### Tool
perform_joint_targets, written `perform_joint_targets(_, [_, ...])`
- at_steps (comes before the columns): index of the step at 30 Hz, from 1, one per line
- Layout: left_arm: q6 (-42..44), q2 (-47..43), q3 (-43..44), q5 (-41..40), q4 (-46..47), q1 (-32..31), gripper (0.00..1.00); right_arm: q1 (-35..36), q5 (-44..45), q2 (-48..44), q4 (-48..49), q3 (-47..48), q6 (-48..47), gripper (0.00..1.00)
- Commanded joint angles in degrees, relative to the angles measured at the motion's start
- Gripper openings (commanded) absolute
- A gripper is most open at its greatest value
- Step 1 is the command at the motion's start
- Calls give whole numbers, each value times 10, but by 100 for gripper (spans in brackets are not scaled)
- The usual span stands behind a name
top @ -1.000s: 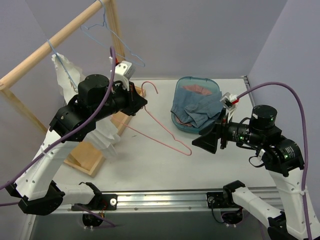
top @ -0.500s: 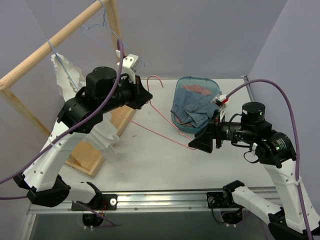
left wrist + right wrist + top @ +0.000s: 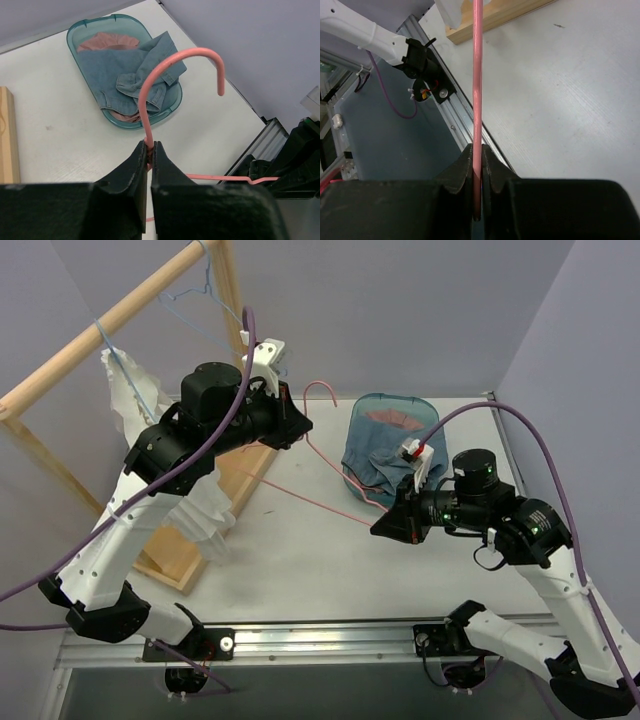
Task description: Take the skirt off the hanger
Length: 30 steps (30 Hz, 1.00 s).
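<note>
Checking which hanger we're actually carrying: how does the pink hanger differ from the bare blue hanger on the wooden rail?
The pink hanger is off the rail, pinched at its neck by the left gripper and along a wire by the right gripper; the blue hanger hooks over the wooden rail. The pink hanger lies slanted above the table; the blue hanger hangs down. Both are thin and bare.

In the top view the left gripper (image 3: 150, 152) points its fingertips right, beyond its own wrist, and the neck of the pink hanger (image 3: 200, 49) vanishes there. In the right wrist view the wire runs off the top edge. In the basket (image 3: 95, 21), the denim skirt (image 3: 125, 67) covers most of a pink garment (image 3: 107, 42).
</note>
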Motion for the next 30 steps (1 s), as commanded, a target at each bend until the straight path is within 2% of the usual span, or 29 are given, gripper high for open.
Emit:
perform_joint_targets(1, [-7,-8,23,10,2,4,14,7,47,-22,37,-3,6,0])
perform_joint_targets(3, [-7,-14,13,11,7,4,33,7,51,-32,46,-2,10,0])
perform_joint_targets(5, [-9,-25,-3,14,14,4,46,6,58,-42,58,3,14,0])
perform_joint_targets(6, [-11,-28,-7,14,19,4,65,6,62,-45,60,5,17,0])
perform_joint_targets(7, [-12,-35,-11,11,21,4,77,6,63,-52,69,5,20,0])
perform_joint_targets(8, [-14,-39,-19,11,23,4,94,6,63,-54,73,6,24,0])
perform_joint_targets(13, [-15,-55,-24,-1,25,8,94,6,83,-52,72,6,33,0])
perform_joint_targets(21, [0,-140,-56,-63,61,8,94,7,87,-27,73,3,28,0])
perform_joint_targets(23, [2,-174,-84,-70,78,8,94,7,95,-9,66,20,18,0])
perform_joint_targets(27, [0,-235,-178,-24,120,8,94,19,123,39,57,73,-4,0])
perform_joint_targets(29, [-8,-259,-235,6,117,8,99,30,125,76,69,102,-15,0])
perform_joint_targets(30, [-15,-264,-253,7,111,7,94,34,126,90,85,109,-16,0])
